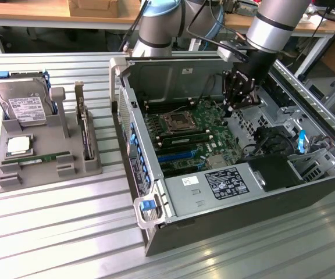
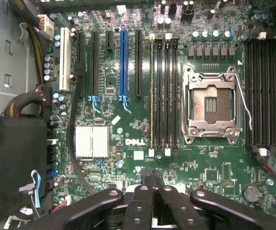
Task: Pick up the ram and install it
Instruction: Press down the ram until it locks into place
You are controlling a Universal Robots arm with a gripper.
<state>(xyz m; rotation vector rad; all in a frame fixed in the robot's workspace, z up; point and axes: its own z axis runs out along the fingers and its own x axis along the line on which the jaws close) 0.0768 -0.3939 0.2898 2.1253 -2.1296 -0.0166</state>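
While the case lay open on its side on the slatted table, the arm came in from one o'clock in the exterior view. Its last link sloped down towards seven o'clock, into the case. At nine o'clock from the case, well apart from it, sat a grey tray. The board covered the floor of the case, and the wrist view looked straight down on it.

The gripper hung over the board at about two o'clock from the empty socket, near it but touching nothing. In the wrist view its fingers were drawn together at the tips, with nothing between them.

A hard drive stood in the tray's far corner, and a dark card stood upright along its three o'clock edge. One ram lay flat in the tray's near slot. A second stick was seated in the board, just beside the socket at five o'clock; the wrist view showed it in the slot farthest from the socket of its bank of four. A silver chip lay on the tray between the drive and the ram.
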